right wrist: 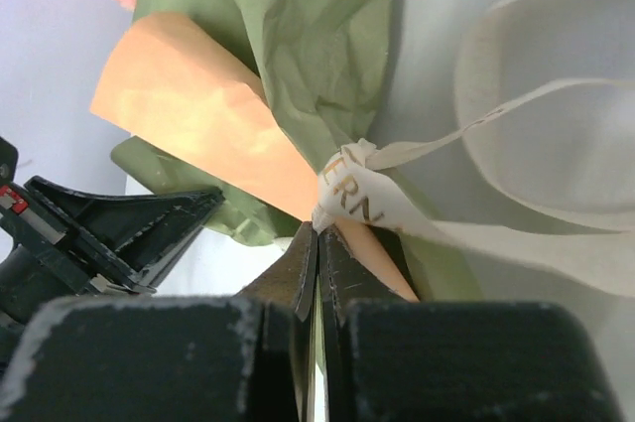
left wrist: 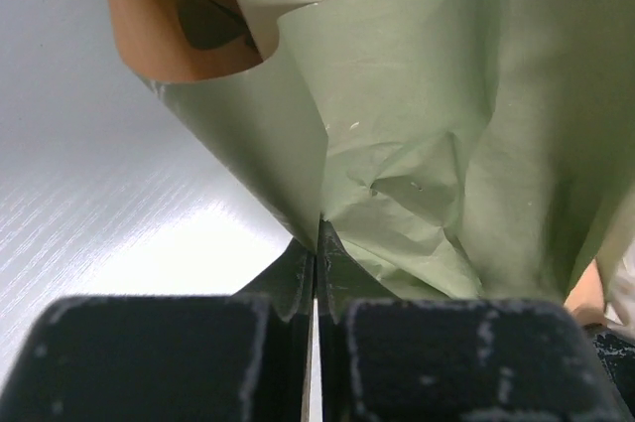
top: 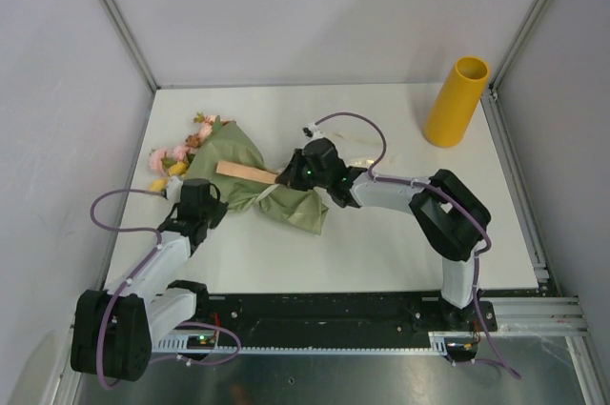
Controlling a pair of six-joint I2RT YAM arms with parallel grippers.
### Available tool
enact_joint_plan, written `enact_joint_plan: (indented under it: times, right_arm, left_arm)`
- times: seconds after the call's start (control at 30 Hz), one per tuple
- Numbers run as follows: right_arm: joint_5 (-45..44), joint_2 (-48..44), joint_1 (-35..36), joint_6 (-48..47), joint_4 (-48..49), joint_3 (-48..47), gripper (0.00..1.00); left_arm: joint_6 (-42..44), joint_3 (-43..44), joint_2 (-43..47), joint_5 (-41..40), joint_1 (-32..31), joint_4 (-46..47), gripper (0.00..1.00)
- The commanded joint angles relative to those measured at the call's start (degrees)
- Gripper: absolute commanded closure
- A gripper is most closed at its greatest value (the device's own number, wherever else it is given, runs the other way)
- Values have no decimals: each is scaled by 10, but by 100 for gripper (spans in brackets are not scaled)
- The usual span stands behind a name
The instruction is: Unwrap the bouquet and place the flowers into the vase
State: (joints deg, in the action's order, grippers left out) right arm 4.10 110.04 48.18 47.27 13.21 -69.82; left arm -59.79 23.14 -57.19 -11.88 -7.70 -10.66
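Top: bouquet (top: pixel 243 172) lies on bench (top: pixel 381 243), left of centre; vase (top: pixel 456 100) upright at far right corner, well apart | Left wrist: left hand (left wrist: pixel 316 248) pinched shut on olive paper (left wrist: pixel 417 144) edge | Right wrist: right hand (right wrist: pixel 317 243) pinched shut on cream ribbon (right wrist: pixel 362 199) at its knot

The cream ribbon (right wrist: pixel 369 202) carries printed gold letters. Right at its knot, against the green and orange paper of the bouquet (right wrist: pixel 298 45), the letters "ERN" can be read, cut off on both sides by folds. On the ribbon's loop away from the knot, further faint gold marks are too blurred to read.
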Motion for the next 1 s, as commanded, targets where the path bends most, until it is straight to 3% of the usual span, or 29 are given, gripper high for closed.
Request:
enact_joint_plan:
  times: [0.0,0.73,0.97]
  right_arm:
    - [22,-48,-40,-22,25,30,100]
    - [51,-116,-77,-73,1,47,100]
    - [19,-136,-57,-101,-75,50,100]
  left_arm:
    - [-5,-11,10,-46,5,0,100]
    - [-27,-9,0,-54,5,0,100]
    - [-33,-23,41,-71,10,-34,100]
